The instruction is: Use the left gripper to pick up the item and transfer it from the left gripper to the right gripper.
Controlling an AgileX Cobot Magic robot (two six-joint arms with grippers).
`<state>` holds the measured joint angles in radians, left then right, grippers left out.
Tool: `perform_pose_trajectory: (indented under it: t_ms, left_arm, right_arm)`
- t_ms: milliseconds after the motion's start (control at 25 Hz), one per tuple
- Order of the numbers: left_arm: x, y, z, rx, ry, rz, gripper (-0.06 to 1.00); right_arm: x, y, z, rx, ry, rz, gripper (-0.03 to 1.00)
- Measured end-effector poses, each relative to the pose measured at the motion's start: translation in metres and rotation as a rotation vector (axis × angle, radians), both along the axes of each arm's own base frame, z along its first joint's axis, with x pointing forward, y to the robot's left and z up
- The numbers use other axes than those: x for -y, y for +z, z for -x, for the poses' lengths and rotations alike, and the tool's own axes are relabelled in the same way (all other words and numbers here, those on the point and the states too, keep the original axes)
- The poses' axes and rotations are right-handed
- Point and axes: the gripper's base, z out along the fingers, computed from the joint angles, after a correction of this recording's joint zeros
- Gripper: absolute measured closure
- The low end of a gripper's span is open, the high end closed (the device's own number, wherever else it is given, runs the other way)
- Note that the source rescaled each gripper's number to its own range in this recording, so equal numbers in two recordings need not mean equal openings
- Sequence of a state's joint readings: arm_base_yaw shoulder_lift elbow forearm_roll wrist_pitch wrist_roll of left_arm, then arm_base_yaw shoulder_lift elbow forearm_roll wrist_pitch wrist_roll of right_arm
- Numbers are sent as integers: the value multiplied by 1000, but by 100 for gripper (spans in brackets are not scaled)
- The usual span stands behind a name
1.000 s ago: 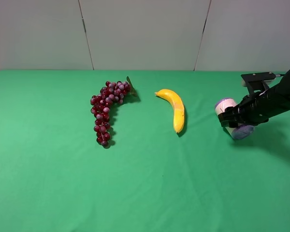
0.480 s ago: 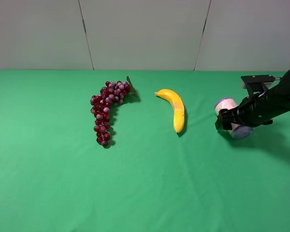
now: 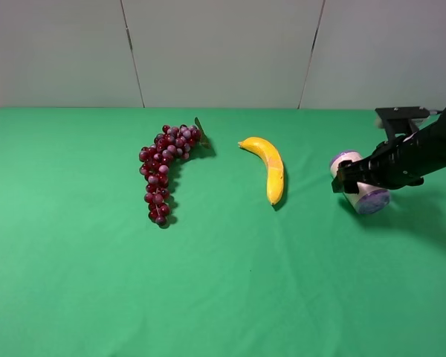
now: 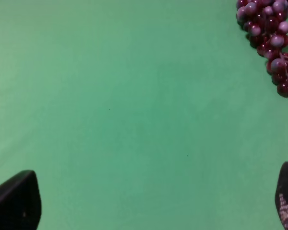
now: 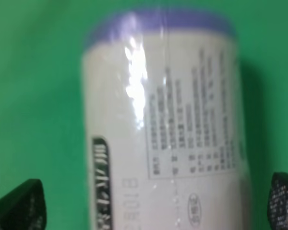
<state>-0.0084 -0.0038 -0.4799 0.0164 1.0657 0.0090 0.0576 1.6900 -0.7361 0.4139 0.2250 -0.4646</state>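
Right gripper [image 3: 351,181], jaws spread wide, is straddling the item [image 3: 359,184] right of the banana [image 3: 267,168]; left gripper [image 4: 149,206] is gaping empty near the grapes [image 4: 271,38].

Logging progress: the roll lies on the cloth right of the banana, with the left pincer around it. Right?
Not quite: the right pincer is around the roll, open, as the right wrist view shows. The roll does lie on the cloth, right of the banana.
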Motion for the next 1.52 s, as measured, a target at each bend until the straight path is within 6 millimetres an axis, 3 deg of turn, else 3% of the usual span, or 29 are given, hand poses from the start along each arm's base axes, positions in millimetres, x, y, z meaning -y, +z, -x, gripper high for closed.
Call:
perform_pose_trajectory:
  t_ms: [440,720,1040,1520]
  left_arm:
    - [0,0,0,0,0,0,0]
    - [0,0,0,0,0,0,0]
    - [0,0,0,0,0,0,0]
    - [0,0,0,0,0,1,0]
  right_arm:
    - [-4,48,19,55,37,-45,-3]
    - [-5,82,41,78,45,-67,-3]
    - [-3,120,78,104,31,-80,-3]
    - [2,168,152,196,5,-102,-3]
